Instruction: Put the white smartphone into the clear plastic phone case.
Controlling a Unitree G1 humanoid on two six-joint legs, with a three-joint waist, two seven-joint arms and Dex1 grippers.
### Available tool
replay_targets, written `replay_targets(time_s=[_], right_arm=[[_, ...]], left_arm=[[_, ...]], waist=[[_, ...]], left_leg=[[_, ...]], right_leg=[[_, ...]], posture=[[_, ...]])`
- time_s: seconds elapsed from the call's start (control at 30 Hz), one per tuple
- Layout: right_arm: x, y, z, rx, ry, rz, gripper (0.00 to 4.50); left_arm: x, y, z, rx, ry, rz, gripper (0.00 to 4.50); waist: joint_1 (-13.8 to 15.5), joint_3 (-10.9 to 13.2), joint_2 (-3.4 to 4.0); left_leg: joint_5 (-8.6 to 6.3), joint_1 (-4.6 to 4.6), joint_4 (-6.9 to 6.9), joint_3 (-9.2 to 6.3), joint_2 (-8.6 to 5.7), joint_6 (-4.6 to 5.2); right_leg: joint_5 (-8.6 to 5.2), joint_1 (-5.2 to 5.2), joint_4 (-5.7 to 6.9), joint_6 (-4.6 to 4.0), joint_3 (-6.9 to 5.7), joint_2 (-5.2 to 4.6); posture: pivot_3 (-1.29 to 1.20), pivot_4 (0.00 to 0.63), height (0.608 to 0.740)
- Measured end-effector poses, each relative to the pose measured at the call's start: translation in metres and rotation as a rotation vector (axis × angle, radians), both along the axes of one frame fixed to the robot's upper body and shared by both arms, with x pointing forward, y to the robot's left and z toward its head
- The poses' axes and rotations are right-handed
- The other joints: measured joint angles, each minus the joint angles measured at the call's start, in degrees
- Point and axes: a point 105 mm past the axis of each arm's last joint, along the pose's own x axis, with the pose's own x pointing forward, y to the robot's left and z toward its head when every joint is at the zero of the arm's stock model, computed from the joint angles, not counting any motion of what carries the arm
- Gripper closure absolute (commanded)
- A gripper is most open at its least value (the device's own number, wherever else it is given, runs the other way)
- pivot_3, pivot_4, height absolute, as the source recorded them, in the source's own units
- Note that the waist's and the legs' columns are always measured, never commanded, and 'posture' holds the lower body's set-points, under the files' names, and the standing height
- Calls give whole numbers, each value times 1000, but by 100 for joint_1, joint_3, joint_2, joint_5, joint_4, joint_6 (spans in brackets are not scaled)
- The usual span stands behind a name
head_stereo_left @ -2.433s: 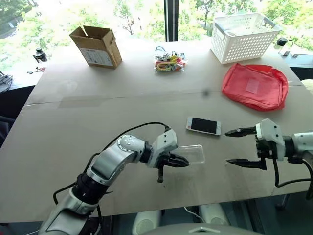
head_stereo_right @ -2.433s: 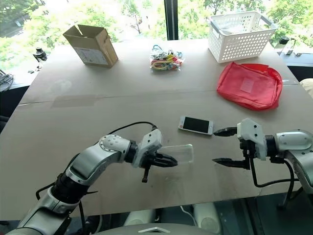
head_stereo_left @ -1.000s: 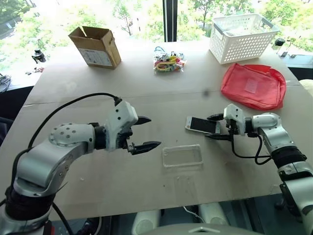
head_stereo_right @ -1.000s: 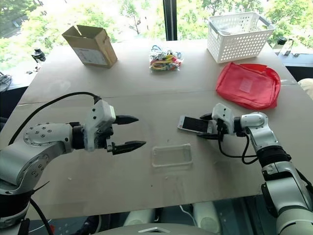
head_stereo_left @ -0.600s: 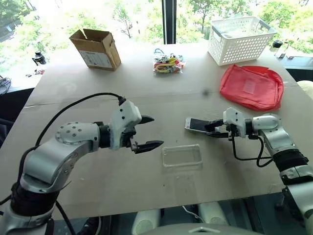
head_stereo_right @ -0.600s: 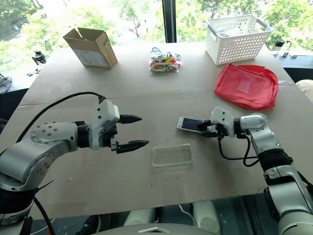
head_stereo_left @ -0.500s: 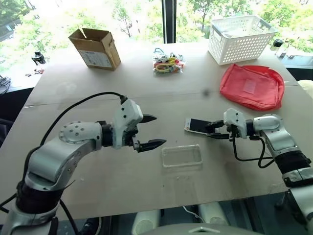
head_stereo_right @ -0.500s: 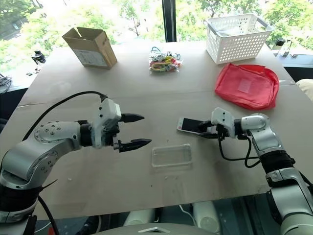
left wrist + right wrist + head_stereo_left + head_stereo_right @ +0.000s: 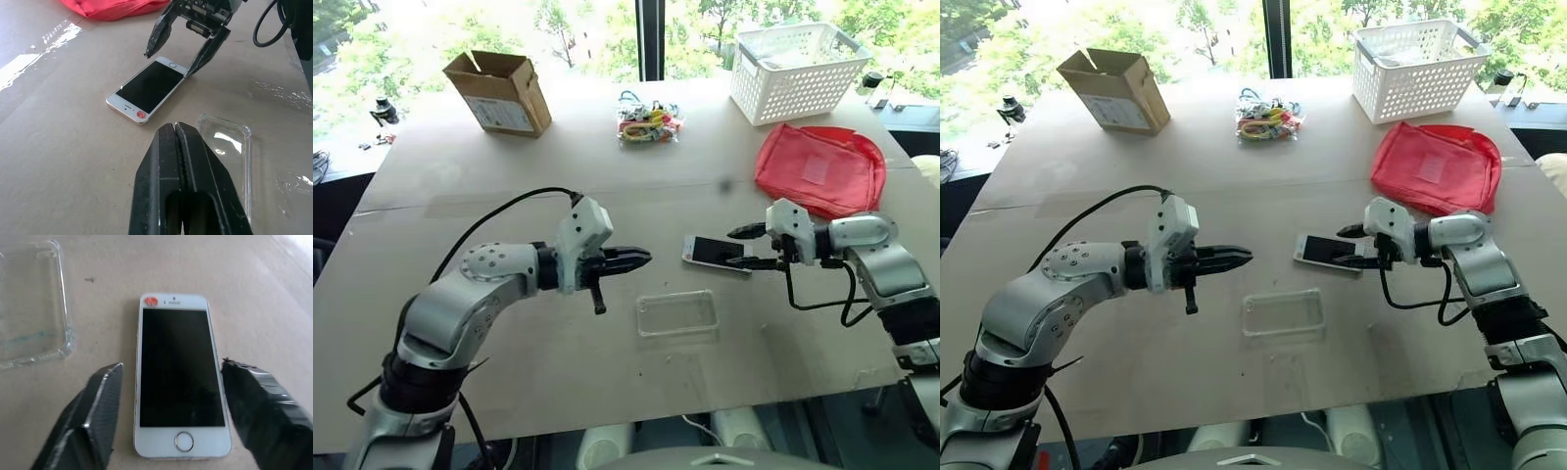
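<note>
The white smartphone [image 9: 715, 253] lies flat and screen up on the brown table. My right gripper [image 9: 745, 247] is open at the phone's right end. In the right wrist view its two fingers [image 9: 103, 396] stand on either side of the smartphone [image 9: 178, 377] without pinching it. The clear plastic phone case [image 9: 677, 313] lies empty on the table, just in front of the phone. Left of both things my left gripper [image 9: 638, 258] hovers shut with nothing in it, pointing towards the phone. The left wrist view looks past its shut fingers [image 9: 176, 147] at the smartphone [image 9: 149, 90] and the case [image 9: 226, 147].
A red pouch [image 9: 819, 168] lies behind the right arm. At the table's far side stand a white basket [image 9: 798, 59] and an open cardboard box [image 9: 499, 90], with a bundle of colourful items [image 9: 649, 124] between them. The table's front edge runs close below the case.
My left gripper has shut and edged right towards the phone. My right gripper, which had closed in on the phone's end, has spread its fingers again. Phone and case lie where they were.
</note>
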Motion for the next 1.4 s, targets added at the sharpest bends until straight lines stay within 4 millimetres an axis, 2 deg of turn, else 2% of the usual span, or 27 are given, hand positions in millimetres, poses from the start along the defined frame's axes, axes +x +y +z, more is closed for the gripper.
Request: replay_targets(time_s=[0.1, 0.23, 0.33, 0.4, 0.6, 0.8, 0.97, 1.17, 1.2, 1.23, 1.27, 1.3, 1.4], right_arm=[[5, -5, -15, 22, 27, -53, 35], [11, -7, -17, 11, 1, -42, 35], [10, -6, -18, -5, -2, -24, 823], [10, -3, -18, -12, -6, -4, 1688], [9, -5, -21, -16, 40, -15, 1749], [8, -3, -18, -15, 29, -15, 1749], [1, 1, -4, -26, -15, 39, 1749], [-8, 7, 29, -103, -188, 140, 1749], [-7, 9, 32, -89, -190, 131, 1233], [-6, 10, 32, -78, -181, 119, 954], [-5, 9, 30, -70, -159, 90, 357], [-4, 7, 27, -68, -146, 74, 25], [3, -3, 9, -67, -72, -24, 25]], left_arm=[[0, 0, 1, 1, -5, -7, 4500], [-1, -2, 1, 10, -2, -25, 4500], [-1, -2, 2, 12, -4, -24, 4500], [0, -2, 2, 17, -10, -23, 4500], [0, -2, 1, 25, -12, -22, 4500], [2, -2, -1, 43, -24, -13, 4500], [4, -3, -1, 50, -45, -6, 4500], [10, -5, 3, 27, -54, 6, 4500], [11, -5, 3, 25, -57, 6, 4500], [12, -5, 3, 24, -59, 7, 4500], [13, -5, 2, 25, -58, 8, 4500], [13, -5, 2, 25, -56, 8, 4500], [14, -5, 2, 26, -53, 3, 4500]], waist=[[-11, 1, 1], [-24, -1, 0], [-23, -6, -9], [-23, -11, -14], [-6, -11, -15], [-5, -10, -15], [-16, 1, -6], [-26, 8, 4], [-27, 8, 4], [-24, 8, 4], [-15, 8, 4], [-13, 8, 4], [5, 7, 3]], left_leg=[[0, 1, 0, 6, -1, 0], [0, 9, 4, 12, -1, 0], [0, 12, 6, 14, -2, 1], [0, 19, 8, 13, -1, 1], [-1, 92, 1, 17, -3, 2], [-1, 94, 1, 11, -2, 2], [-1, 78, -4, -2, -2, 2], [0, 38, -4, -2, 0, 1], [0, 36, -5, -2, 0, 1], [0, 34, -5, -2, 0, 1], [0, 21, -3, -3, 0, 1], [0, 6, 1, -3, -1, 0], [0, -1, 3, -7, -2, 0]], right_leg=[[0, -1, 1, 0, 3, 0], [0, 6, 5, 0, 3, 1], [0, 10, 6, 1, 3, 1], [1, 16, 7, 1, 5, 2], [-1, 89, -1, 0, 0, 2], [-1, 92, -3, 1, -1, 2], [-1, 72, -4, 1, 4, 1], [-1, 30, 2, 1, 3, 2], [-1, 28, 2, 1, 4, 2], [-1, 28, 2, 1, 3, 2], [0, 17, 2, 1, 2, 0], [0, 3, 4, 1, 2, 0], [0, 1, 1, 1, -2, -1]], posture=[[0, 150, 740], [0, 150, 740], [0, 150, 740], [0, 150, 740], [0, 150, 740], [0, 150, 740], [0, 150, 740], [0, 150, 740], [0, 150, 740], [0, 150, 740], [0, 150, 740], [0, 150, 740], [0, 150, 740]])
